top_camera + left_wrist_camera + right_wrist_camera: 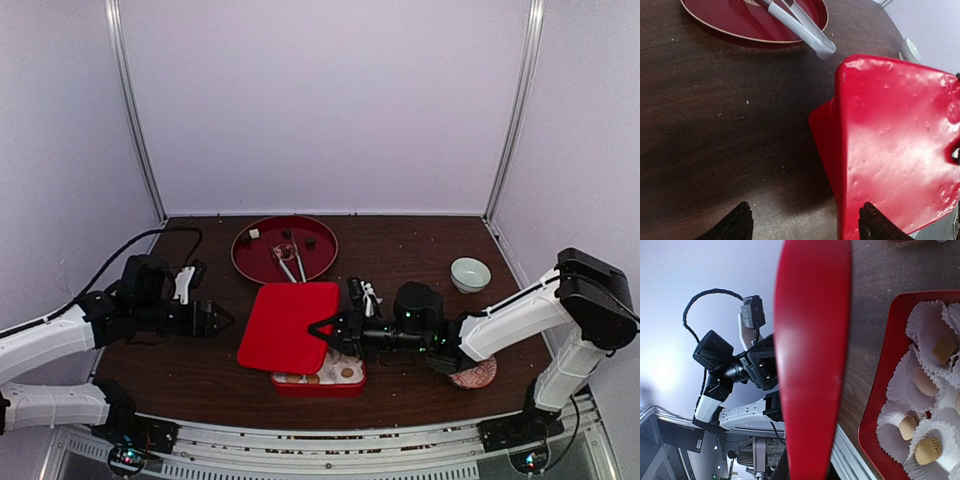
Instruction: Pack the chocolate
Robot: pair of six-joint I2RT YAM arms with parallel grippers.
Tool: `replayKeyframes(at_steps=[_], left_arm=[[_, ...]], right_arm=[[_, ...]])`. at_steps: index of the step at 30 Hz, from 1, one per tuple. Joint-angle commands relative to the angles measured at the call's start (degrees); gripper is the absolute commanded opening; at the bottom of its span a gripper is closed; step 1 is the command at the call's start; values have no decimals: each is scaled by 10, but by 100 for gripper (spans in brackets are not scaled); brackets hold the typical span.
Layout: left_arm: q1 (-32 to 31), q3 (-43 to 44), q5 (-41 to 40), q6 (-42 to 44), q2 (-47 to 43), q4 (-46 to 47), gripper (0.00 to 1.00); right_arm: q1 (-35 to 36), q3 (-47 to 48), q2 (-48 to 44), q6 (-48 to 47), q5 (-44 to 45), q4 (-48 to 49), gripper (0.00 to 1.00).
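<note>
Tan chocolate point(929, 450) sits in white paper cups point(922, 322) inside the red box point(885, 370). The right gripper point(322, 327) pinches the red lid point(285, 325) at its edge, above the box. The left gripper point(806, 227) stands wide, empty, beside the lid.

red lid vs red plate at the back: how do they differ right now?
Shape: the red lid is a rounded rectangle; the red plate is round.
Pose: the lid is pinched at its right edge by the right gripper and held above the box; the plate lies flat.
Load: the plate carries the tongs and a few chocolates; the lid carries nothing.
Both are glossy red.
</note>
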Motion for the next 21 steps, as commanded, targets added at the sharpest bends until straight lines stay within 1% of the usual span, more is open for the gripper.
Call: replayKeyframes(at_steps=[1,6,9,14,16,21], left_arm=[[-9,-22,20,-4,28,68,74],[-35,-29,26,-11,88,122,73],[-66,-12,19,-7,134,136,72],[-110,16,9,-13,205,163,67],[-115,19,6,-19,218,172,65],[-115,15,5,-23,217,182,64]], right_arm=[[-11,11,-24,11,-29,0,4],[-26,-11,-47,2,-49,-46,5],[-35,-32,-55,9,-60,-43,5],[-42,-54,-56,34,-81,-17,5],[-47,-67,-58,43,-85,-6,5],[-63,-83,-66,39,-99,-9,5]])
